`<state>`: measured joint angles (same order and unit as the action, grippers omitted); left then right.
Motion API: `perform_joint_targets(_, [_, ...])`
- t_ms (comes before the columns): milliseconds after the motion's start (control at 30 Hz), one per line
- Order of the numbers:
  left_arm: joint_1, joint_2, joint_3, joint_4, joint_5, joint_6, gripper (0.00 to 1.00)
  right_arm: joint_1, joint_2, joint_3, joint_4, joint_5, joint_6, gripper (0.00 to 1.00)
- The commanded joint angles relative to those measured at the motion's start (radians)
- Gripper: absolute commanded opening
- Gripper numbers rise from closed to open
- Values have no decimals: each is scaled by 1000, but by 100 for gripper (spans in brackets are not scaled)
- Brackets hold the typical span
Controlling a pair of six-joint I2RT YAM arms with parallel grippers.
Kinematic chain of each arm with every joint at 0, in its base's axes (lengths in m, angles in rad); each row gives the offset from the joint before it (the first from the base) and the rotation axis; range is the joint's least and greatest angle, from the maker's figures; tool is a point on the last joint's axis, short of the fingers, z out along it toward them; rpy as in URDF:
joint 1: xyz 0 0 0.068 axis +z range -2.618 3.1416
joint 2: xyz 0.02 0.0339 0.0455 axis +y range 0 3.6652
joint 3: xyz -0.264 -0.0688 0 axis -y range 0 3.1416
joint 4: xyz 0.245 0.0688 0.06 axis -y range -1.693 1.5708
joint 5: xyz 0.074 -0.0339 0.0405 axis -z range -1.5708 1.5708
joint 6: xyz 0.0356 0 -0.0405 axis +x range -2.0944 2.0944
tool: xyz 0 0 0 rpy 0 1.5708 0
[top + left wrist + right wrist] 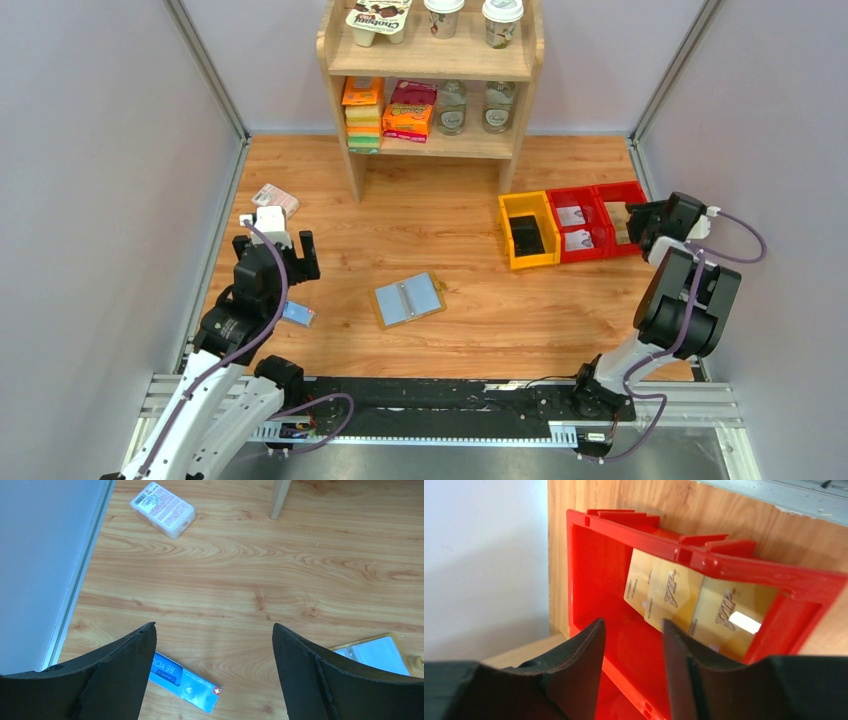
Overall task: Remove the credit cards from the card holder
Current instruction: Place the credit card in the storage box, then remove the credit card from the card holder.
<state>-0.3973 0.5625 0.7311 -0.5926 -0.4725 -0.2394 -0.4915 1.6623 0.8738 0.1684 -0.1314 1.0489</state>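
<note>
card holder (408, 299) lay opened flat near the middle of the top view, grey-blue panels up, its tan edge showing around them; in the left wrist view only a corner of it (380, 652) showed at the lower right. left gripper (276, 250) hung at the left side of the bench (470, 320) with its jaws spread wide and nothing between them (214, 630). below it in that view lay a blue bar (185, 682), and a pink-white packet (162, 509) sat in the upper left, well apart from the card holder. right gripper (640, 222) was at the far right, over the rightmost red bin (620, 190). its jaws stood a narrow way apart, gripping nothing (633, 625). gold cards (674, 595) marked "vip" lay overlapped inside that bin (634, 535).
</note>
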Motion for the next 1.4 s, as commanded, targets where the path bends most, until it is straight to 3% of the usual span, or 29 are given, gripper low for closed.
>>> perform_joint_targets(0, [8, -15, 2, 33, 8, 15, 93, -1, -123, -9, -119, 55, -65, 53])
perform_joint_targets(267, [8, -30, 2, 34, 21, 8, 93, 72, -369, -1, -369, 96, -274, 74])
perform_joint_targets(433, [8, -30, 4, 33, 26, -1, 93, 322, -507, 19, -481, 175, -446, 87])
perform_joint_targets(633, [6, -24, 7, 25, 34, -14, 93, 744, -562, 8, -523, 256, -510, 90])
perform_joint_targets(933, [6, -16, 11, 11, 25, -17, 92, 1325, -328, 134, -506, 352, -596, 91])
perform_joint_targets(1167, [8, -16, 13, 5, 5, -9, 92, 1542, -29, 290, -487, 328, -679, 90])
perform_joint_targets(1367, [6, -12, 13, 7, 9, -9, 92, 1602, 138, 404, -529, 259, -684, 89])
